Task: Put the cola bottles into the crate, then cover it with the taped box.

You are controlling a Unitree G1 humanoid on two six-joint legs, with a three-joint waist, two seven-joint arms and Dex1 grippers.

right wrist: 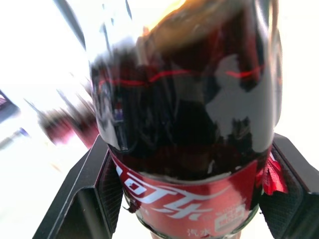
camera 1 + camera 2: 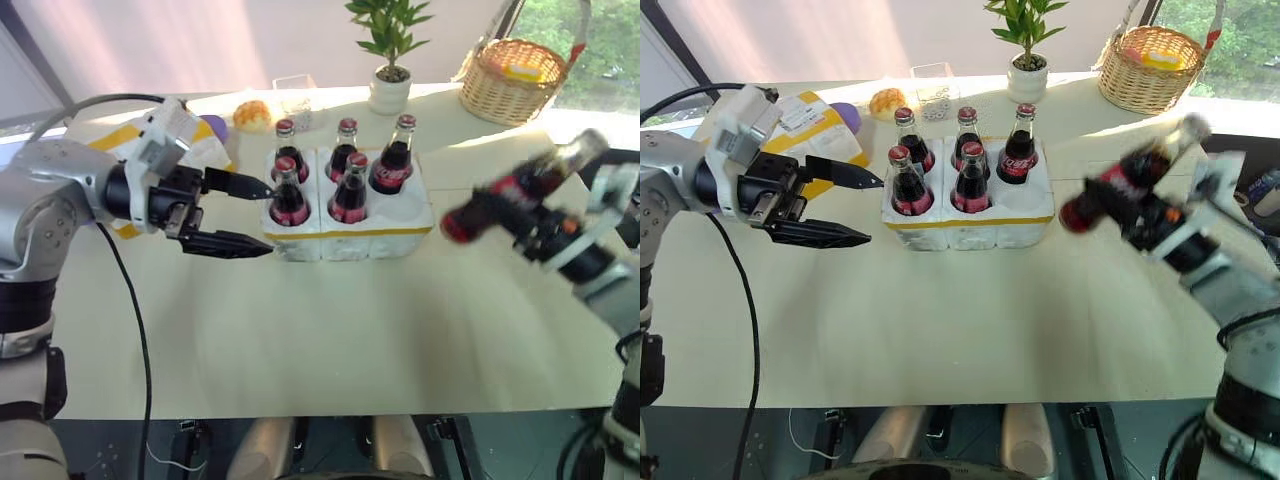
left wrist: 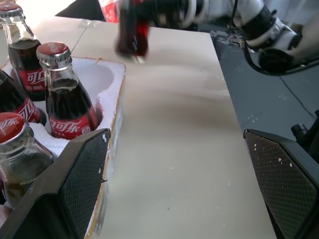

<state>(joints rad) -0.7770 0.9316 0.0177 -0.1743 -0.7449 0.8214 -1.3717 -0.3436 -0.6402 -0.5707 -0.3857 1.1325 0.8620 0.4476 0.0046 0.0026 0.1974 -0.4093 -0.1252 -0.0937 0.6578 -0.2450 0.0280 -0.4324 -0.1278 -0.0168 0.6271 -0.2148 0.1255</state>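
I see strong daylight coming from the far side of the pale cream tabletop (image 2: 330, 330), washing its far edge near the woven wicker basket (image 2: 512, 80) almost white. The small potted green plant (image 2: 390, 60) is backlit. Soft shadows fall toward me from the low white foam crate (image 2: 350, 235). My right gripper (image 2: 545, 225) and the dark glass cola bottle with red label (image 2: 520, 185) it clamps are smeared by motion blur. In the right wrist view that bottle carries bright glare patches, and the background is blown out white.

Pale table (image 2: 330, 330): carries crate (image 2: 350, 235), taped box (image 2: 805, 130), wicker basket (image 2: 512, 80), potted plant (image 2: 390, 88), bread roll (image 2: 251, 114).
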